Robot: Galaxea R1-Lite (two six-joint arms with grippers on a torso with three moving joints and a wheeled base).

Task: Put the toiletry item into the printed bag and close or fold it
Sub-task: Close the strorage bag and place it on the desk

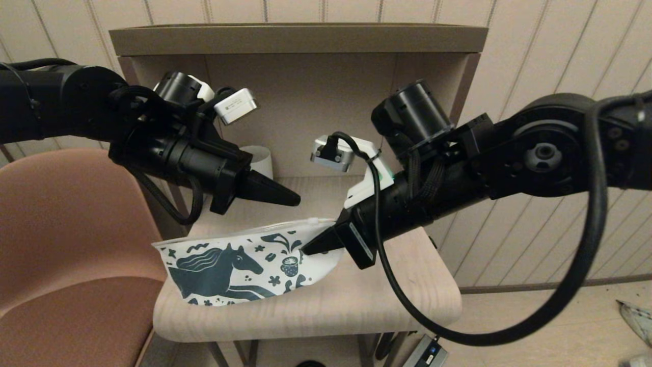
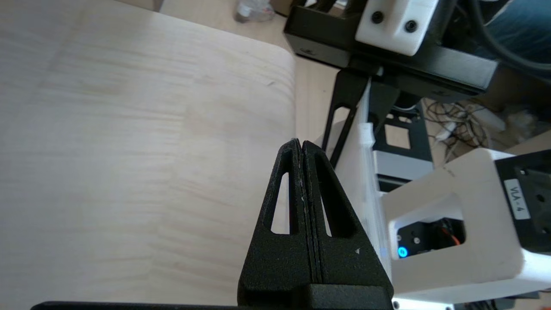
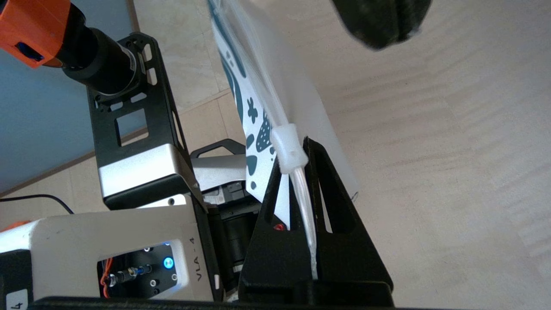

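Note:
The printed bag (image 1: 239, 265), white with a dark teal horse, lies across the front of the small wooden table (image 1: 367, 300), its left end hanging past the edge. My right gripper (image 1: 308, 250) is shut on the bag's right end at the zip edge. In the right wrist view the white zip strip runs between the jaws of the right gripper (image 3: 295, 155), just behind the zipper slider (image 3: 287, 148). My left gripper (image 1: 295, 200) hovers shut and empty above the bag; its pads (image 2: 300, 144) press together. The toiletry item is out of view.
A white ribbed mug (image 1: 261, 160) stands at the back of the table under the shelf top (image 1: 295, 38). A pink chair (image 1: 66, 244) sits close on the left. The right arm's black cable (image 1: 509, 331) loops below the table's front right edge.

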